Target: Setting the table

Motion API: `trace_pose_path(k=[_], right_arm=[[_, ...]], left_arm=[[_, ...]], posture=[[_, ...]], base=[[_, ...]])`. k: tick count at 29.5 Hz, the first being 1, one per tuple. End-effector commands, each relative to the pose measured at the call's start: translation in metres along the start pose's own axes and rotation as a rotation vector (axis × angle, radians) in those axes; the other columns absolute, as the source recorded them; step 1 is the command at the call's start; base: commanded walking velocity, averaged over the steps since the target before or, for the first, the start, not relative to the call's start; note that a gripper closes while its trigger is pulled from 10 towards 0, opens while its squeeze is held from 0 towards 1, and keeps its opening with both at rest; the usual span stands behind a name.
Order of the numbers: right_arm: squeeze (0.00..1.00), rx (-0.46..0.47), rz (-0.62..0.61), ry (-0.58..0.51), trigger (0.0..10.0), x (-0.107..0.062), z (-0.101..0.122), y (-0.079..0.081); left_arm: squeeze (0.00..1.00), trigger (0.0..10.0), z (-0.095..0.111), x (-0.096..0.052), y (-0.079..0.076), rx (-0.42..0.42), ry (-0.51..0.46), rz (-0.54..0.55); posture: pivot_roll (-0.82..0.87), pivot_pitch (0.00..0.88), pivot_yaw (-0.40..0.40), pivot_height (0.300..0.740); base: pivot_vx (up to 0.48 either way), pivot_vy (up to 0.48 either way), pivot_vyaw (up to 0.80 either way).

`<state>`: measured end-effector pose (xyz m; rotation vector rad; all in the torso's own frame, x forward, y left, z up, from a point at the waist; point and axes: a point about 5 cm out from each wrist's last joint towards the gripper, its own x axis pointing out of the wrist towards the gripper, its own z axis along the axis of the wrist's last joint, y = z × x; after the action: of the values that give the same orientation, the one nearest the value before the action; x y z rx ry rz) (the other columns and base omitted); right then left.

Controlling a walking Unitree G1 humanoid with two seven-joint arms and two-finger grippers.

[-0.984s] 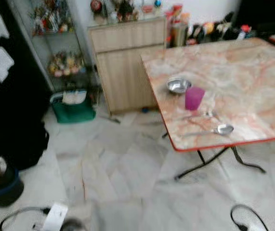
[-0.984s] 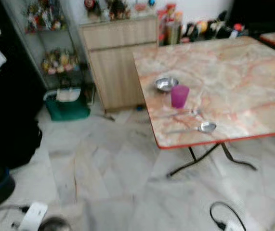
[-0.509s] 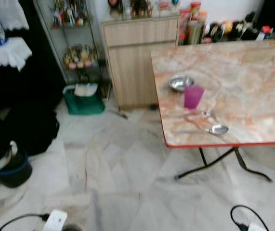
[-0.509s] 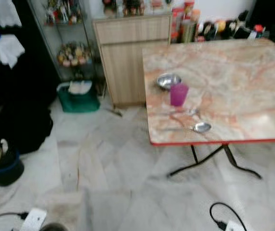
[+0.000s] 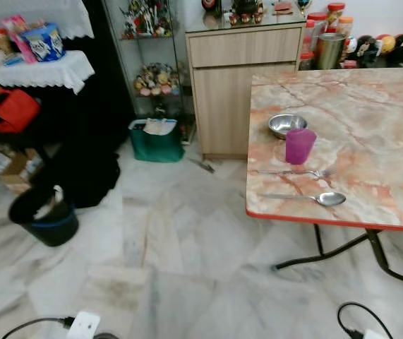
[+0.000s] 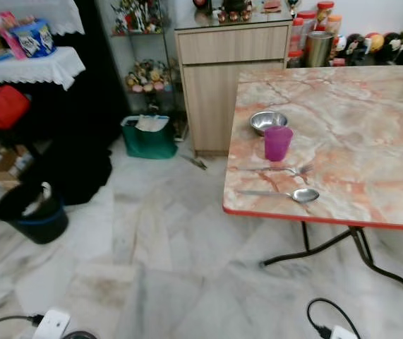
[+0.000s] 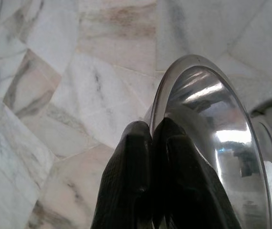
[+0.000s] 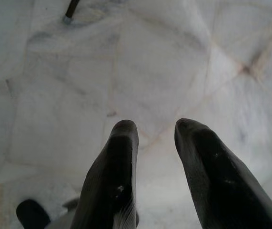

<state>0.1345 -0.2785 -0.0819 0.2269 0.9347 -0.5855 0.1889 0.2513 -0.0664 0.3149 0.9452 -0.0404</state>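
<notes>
whole head view has swung since a second ago: table (image 5: 370, 127) now sits further right and sharper, shelf and bucket (image 5: 42, 215) have come in at left. that's the camera turning, not things moving. reads as the robot still walking up to the table, place setting not yet added to.

left gripper (image 7: 151, 131) hangs low over the marble floor (image 7: 55, 95), fingers clenched on the rim of a steel plate (image 7: 212, 138), which stands on edge just beside the fingers. this is the piece to be set down; table is well apart from it.

right gripper (image 8: 156, 131) hangs idle over the floor, fingers parted, nothing between them.

on the table, far ahead of both grippers: steel bowl (image 5: 286, 125), purple cup (image 5: 300, 145) just in front of it, fork (image 5: 296, 171), spoon (image 5: 307, 198) near the red edge.

hard to tell: plate is cut off by the frame, depth unclear. table's right side is cropped. the cables (image 5: 353, 321) and white pieces low in view are part of the robot's own arms.
</notes>
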Motion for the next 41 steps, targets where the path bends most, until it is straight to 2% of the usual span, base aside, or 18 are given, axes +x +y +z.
trace_pose_path(k=[1,12,15,25,41], right_arm=[[0.00,0.009,0.024,-0.004,10.0,0.0004,0.0010,0.0099],[0.00,0.028,0.023,-0.008,10.0,0.0001,0.0002,0.0100],[0.00,0.039,0.023,0.000,10.0,0.0002,-0.0003,0.0098],[0.00,0.030,0.026,0.007,10.0,0.0005,0.0007,0.0097],[0.00,0.028,0.033,0.000,10.0,0.0007,0.0020,0.0097]], left_arm=[[0.00,10.0,0.0001,-0.0012,0.0098,0.018,0.006,0.021],[0.00,10.0,0.0017,-0.0014,0.0119,0.019,-0.005,0.015],[0.00,10.0,0.0027,-0.0013,0.0104,0.008,-0.015,0.004],[0.00,10.0,0.0006,-0.0016,0.0091,0.002,-0.015,0.005],[0.00,10.0,0.0058,0.0002,0.0047,0.003,-0.024,0.003]], posture=[[0.01,0.041,0.080,0.740],[0.01,0.042,0.080,0.740],[0.01,0.049,0.079,0.740],[0.01,0.059,0.074,0.740],[0.01,0.061,0.072,0.740]], base=[[0.307,-0.292,0.00],[0.295,-0.325,0.00],[0.000,-0.366,0.00],[0.000,-0.388,-0.76],[0.016,-0.360,0.00]])
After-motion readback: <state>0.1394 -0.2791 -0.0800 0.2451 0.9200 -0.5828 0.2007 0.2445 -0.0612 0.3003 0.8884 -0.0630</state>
